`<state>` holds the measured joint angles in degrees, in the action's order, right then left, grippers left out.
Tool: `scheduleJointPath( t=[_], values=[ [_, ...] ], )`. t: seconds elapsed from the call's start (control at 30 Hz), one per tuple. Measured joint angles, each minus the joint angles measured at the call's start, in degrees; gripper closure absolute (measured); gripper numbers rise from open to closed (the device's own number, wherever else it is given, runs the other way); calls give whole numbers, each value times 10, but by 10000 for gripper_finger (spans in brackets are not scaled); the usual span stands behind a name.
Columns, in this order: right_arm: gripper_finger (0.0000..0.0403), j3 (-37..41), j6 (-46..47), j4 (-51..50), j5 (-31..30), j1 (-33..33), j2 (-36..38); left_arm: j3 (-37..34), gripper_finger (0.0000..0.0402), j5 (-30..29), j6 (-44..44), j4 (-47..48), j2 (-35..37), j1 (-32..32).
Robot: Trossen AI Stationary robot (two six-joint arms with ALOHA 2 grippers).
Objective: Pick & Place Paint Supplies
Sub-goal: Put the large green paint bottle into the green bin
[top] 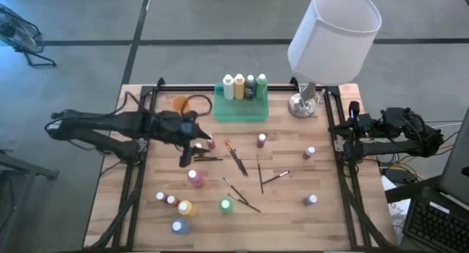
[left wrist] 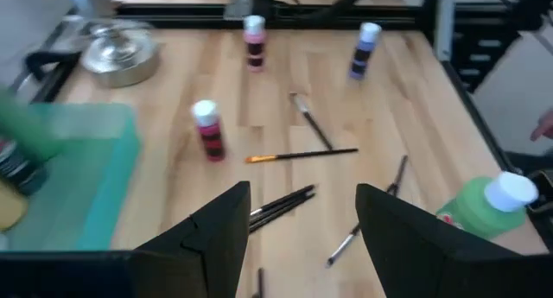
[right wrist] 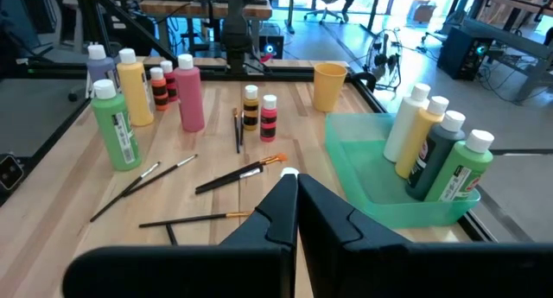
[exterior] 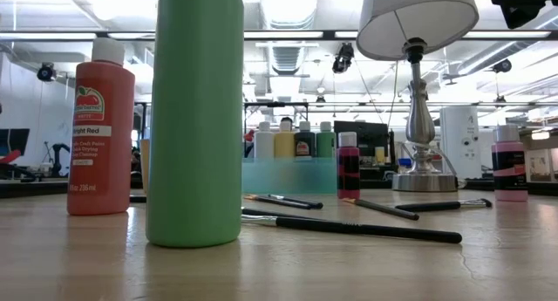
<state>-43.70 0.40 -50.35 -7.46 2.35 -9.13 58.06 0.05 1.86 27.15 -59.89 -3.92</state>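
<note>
Progress on the paint supplies task, seen from above. Four bottles [top: 244,86] stand in the green tray [top: 240,112] at upper centre of the frame; by this count the job is judged well short of half done. Left on the tabletop [top: 322,224] are a cluster of bottles [top: 179,205] at lower left, a green bottle [top: 226,205] near bottom centre, single bottles at centre and right, and several brushes [top: 236,159] strewn mid-frame. The left end effector [top: 192,144], left of centre, hangs over the brushes with fingers spread and nothing between them. The right end effector [right wrist: 289,193] waits at the right edge, fingers pressed together and empty. An orange cup [top: 179,103] sits beside the tray. A lamp [top: 331,37] stands near the upper-right corner. In the low view the near green bottle blocks much of the scene; labels elsewhere are mostly unreadable.
</note>
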Motion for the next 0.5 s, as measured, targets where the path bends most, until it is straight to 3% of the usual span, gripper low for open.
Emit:
scheduleJointPath(
  t=[0.4, 0.5],
  values=[
    [394, 0, 0, 0, 0, 0, 0, 5, 186, -2, -43, -79, -74, -90],
    [394, 0, 0, 0, 0, 0, 0, 19, 186, -42, -54, -67, -71, -89]
  ],
)
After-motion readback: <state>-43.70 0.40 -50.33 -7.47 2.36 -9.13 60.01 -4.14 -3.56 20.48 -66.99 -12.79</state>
